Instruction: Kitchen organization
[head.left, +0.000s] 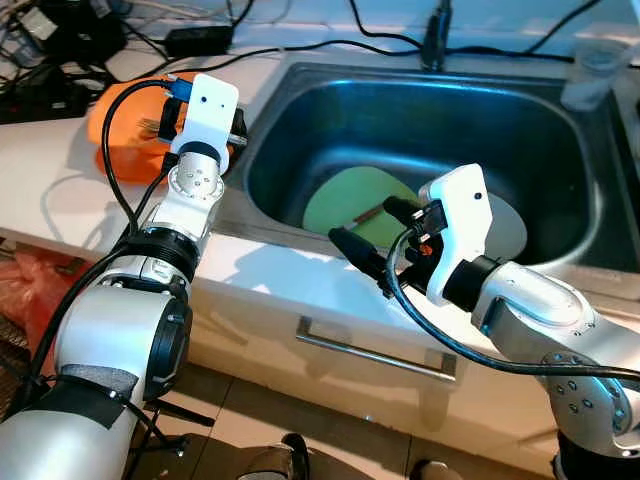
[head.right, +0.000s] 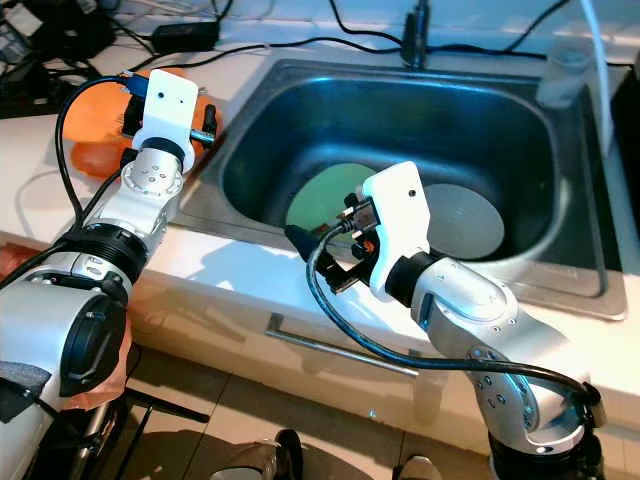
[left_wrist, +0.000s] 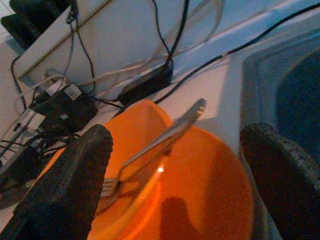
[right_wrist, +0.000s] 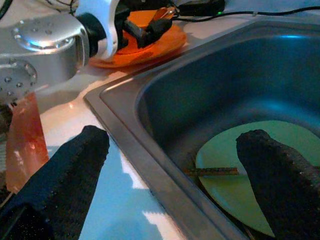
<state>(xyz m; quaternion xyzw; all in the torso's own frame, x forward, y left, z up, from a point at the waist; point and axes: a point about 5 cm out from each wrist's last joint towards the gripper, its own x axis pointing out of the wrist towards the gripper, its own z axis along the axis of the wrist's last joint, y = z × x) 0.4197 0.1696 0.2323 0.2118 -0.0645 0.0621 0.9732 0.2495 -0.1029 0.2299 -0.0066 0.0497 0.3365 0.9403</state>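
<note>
An orange bowl (head.left: 120, 135) sits on the white counter left of the sink, and a metal fork (left_wrist: 165, 135) leans inside it. My left gripper (left_wrist: 175, 135) hovers open just over the bowl, the fork lying between its fingers untouched. In the steel sink (head.left: 420, 120) a green plate (head.left: 345, 200) lies flat with a thin brown stick (right_wrist: 212, 171) across it, beside a grey plate (head.right: 465, 220). My right gripper (head.left: 370, 235) is open above the sink's front rim, near the green plate, holding nothing.
A faucet (head.left: 435, 35) stands behind the sink and a clear cup (head.left: 590, 70) at its back right corner. Black cables and power adapters (head.left: 60, 40) crowd the counter's back left. A drawer handle (head.left: 370, 355) runs below the counter; a red bag (head.left: 25, 285) hangs lower left.
</note>
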